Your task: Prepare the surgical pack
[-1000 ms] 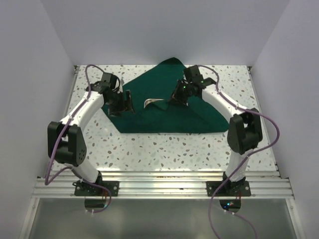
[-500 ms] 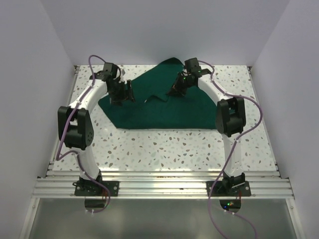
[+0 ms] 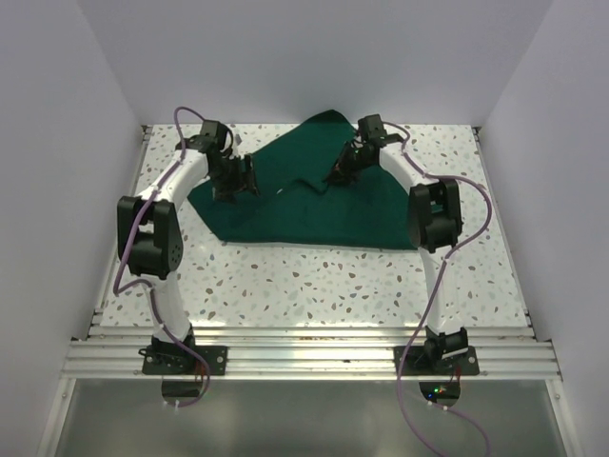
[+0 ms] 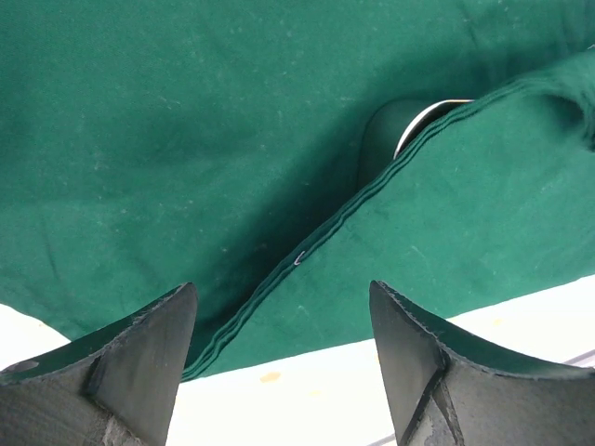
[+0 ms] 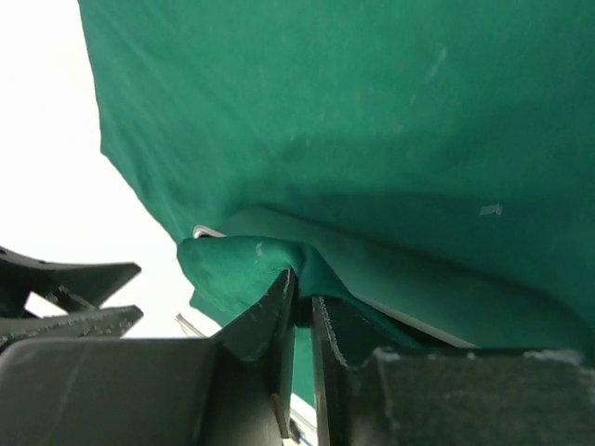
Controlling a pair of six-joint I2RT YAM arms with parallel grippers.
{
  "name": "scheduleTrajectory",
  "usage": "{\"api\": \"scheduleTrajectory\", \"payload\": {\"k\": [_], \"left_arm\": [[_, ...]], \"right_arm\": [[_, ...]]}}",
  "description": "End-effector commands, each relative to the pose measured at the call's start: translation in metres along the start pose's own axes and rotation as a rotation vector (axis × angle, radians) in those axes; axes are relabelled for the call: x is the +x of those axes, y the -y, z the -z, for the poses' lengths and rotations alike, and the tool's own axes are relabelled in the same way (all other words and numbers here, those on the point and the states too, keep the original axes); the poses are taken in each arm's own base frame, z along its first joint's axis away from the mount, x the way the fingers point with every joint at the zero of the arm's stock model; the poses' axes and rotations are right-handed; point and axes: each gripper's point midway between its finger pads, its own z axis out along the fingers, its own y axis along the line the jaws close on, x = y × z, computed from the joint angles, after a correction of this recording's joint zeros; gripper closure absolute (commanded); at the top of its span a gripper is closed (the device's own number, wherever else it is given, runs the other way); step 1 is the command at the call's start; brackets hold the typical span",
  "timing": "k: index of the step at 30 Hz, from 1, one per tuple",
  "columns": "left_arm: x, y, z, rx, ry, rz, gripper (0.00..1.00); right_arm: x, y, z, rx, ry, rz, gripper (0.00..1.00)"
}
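Plainly the drape (image 3: 314, 214) is soft, light cloth — it lies mid-table, folded over a steel edge (image 4: 423, 121) (the tray, probably). Take it by a hem corner. The left gripper (image 4: 281, 307) gapes, holding nothing; the right gripper (image 5: 302, 293) nips a fold.

The drape (image 3: 285, 211) is one flat dark green with no print, its stitched hem the same shade. Under it the counter (image 3: 314, 281) is white with grey and brown speckles. Both arms are white with black joints, the left arm (image 3: 181, 181) and the right arm (image 3: 404, 176) alike, and they trail purple cables (image 3: 182, 113). The left fingers (image 4: 139, 362) are charcoal black. A silvery steel edge (image 4: 420, 123) glints under the fold.
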Motion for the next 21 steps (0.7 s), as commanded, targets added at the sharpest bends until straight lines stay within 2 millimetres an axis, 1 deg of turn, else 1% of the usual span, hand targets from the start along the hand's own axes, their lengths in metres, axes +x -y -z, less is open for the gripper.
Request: {"api": "scheduleTrajectory", "payload": {"k": [1,4,5,6,8,10,11,12,13,16,17,18,19,21], "left_arm": [[-0.012,0.002,0.003,0.018,0.024,-0.016,0.22],[-0.012,0.001,0.002,0.015,0.023,-0.014,0.22],[-0.012,0.001,0.001,0.014,0.022,-0.013,0.22],[-0.011,0.001,0.000,0.014,0.020,-0.011,0.22],[-0.012,0.000,-0.001,0.014,0.020,-0.010,0.22],[-0.012,-0.001,-0.004,0.014,0.019,-0.006,0.22],[-0.012,-0.002,-0.005,0.011,0.019,-0.004,0.22],[-0.013,-0.002,-0.006,0.011,0.019,-0.003,0.22],[-0.015,-0.003,-0.007,0.007,0.023,-0.002,0.22],[-0.021,-0.008,-0.006,-0.010,0.038,0.006,0.22],[-0.024,-0.011,-0.005,-0.020,0.047,0.010,0.21],[-0.028,-0.013,-0.005,-0.027,0.053,0.015,0.21],[-0.032,-0.016,-0.004,-0.037,0.066,0.019,0.20],[-0.039,-0.023,-0.002,-0.064,0.090,0.031,0.16]], "right_arm": [[-0.011,-0.018,0.004,-0.066,0.009,0.044,0.83],[-0.015,-0.014,-0.001,-0.059,0.018,0.049,0.79],[-0.016,-0.015,-0.001,-0.060,0.021,0.052,0.77],[-0.017,-0.014,-0.002,-0.058,0.020,0.057,0.71],[-0.019,-0.017,0.001,-0.057,0.026,0.068,0.70],[-0.023,-0.019,0.005,-0.046,0.048,0.094,0.66],[-0.024,-0.021,0.008,-0.045,0.056,0.106,0.62],[-0.026,-0.022,0.011,-0.040,0.068,0.125,0.56],[-0.030,-0.029,0.017,-0.047,0.083,0.148,0.55],[-0.035,-0.033,0.028,-0.018,0.114,0.209,0.51],[-0.037,-0.040,0.037,-0.020,0.132,0.235,0.49],[-0.037,-0.043,0.041,-0.021,0.143,0.270,0.47],[-0.037,-0.047,0.043,-0.028,0.150,0.289,0.46],[-0.027,-0.056,0.038,-0.056,0.130,0.318,0.47]]}}
